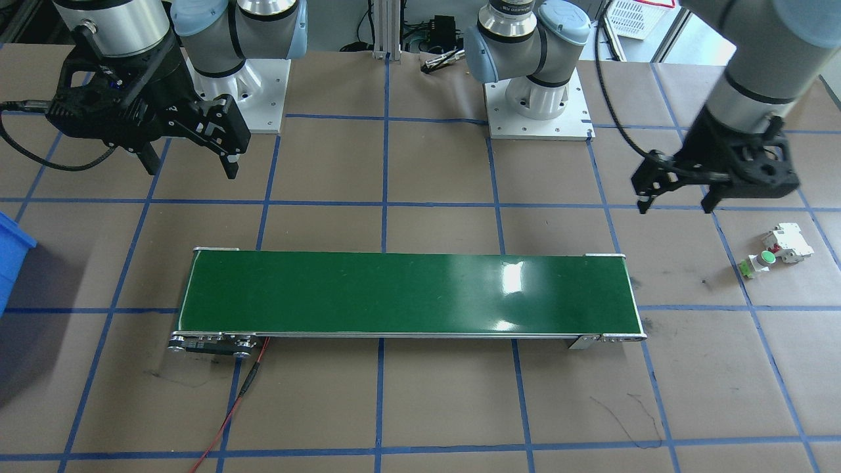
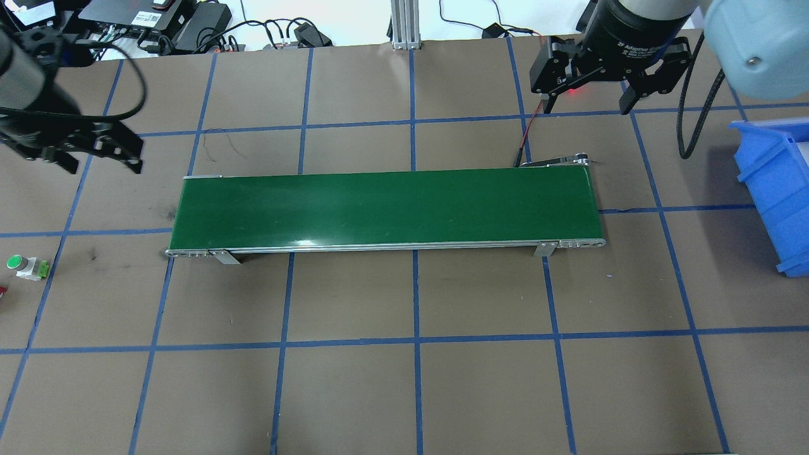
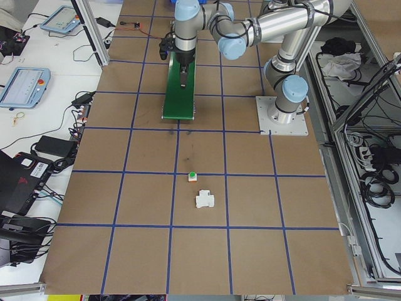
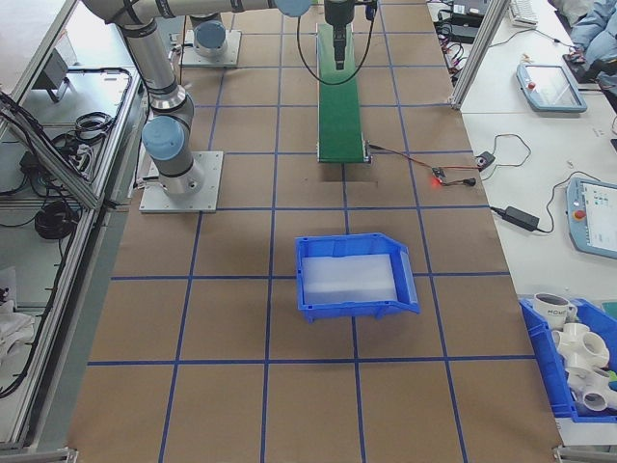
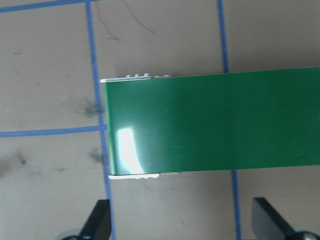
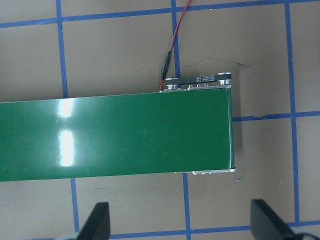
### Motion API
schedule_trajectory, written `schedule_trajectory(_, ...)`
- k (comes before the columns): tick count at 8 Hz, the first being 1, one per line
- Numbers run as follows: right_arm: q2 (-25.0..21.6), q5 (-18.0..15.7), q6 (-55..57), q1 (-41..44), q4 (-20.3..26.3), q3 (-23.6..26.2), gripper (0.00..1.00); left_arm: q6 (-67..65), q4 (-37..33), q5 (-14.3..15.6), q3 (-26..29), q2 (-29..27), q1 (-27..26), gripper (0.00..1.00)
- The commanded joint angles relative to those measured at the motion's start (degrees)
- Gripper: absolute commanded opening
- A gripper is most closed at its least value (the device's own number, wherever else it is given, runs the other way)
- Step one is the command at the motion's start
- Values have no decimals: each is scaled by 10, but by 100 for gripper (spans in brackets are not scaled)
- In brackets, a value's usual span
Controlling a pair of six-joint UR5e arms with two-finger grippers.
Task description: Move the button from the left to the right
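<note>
The button (image 1: pixel 765 257) has a round green cap on a white base and rests on the brown table at the robot's left end, next to a white breaker block (image 1: pixel 788 243). The button (image 2: pixel 16 262) also shows near the overhead view's left edge and, in the left side view, as the button (image 3: pixel 193 176). My left gripper (image 1: pixel 677 205) hangs open and empty above the table, over the conveyor's end nearest the button. Its fingertips (image 5: pixel 97 220) frame that end of the belt. My right gripper (image 2: pixel 586 106) is open and empty near the belt's other end.
A long green conveyor belt (image 2: pixel 385 205) lies across the table's middle, with a red wire (image 1: pixel 230 414) at its right end. A blue bin (image 2: pixel 774 189) stands at the robot's right end. Blue tape lines grid the table.
</note>
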Motion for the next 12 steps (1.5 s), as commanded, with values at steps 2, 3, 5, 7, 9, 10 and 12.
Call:
schedule_trajectory(2, 0, 1, 0, 0, 0, 0, 100, 173, 24, -1, 0, -73, 223, 100)
schedule_trajectory(3, 0, 1, 0, 0, 0, 0, 100, 199, 43, 2, 1, -100, 248, 100)
schedule_trajectory(5, 0, 1, 0, 0, 0, 0, 100, 297, 131, 14, -1, -159, 290, 100)
schedule_trajectory(7, 0, 1, 0, 0, 0, 0, 100, 299, 174, 12, 0, -218, 318, 100)
schedule_trajectory(9, 0, 2, 0, 0, 0, 0, 100, 300, 206, 14, -1, -254, 319, 100)
schedule_trajectory(10, 0, 2, 0, 0, -1, 0, 100, 287, 206, 13, -2, -264, 319, 100)
schedule_trajectory(12, 0, 2, 0, 0, -1, 0, 100, 270, 206, 7, -1, -274, 318, 100)
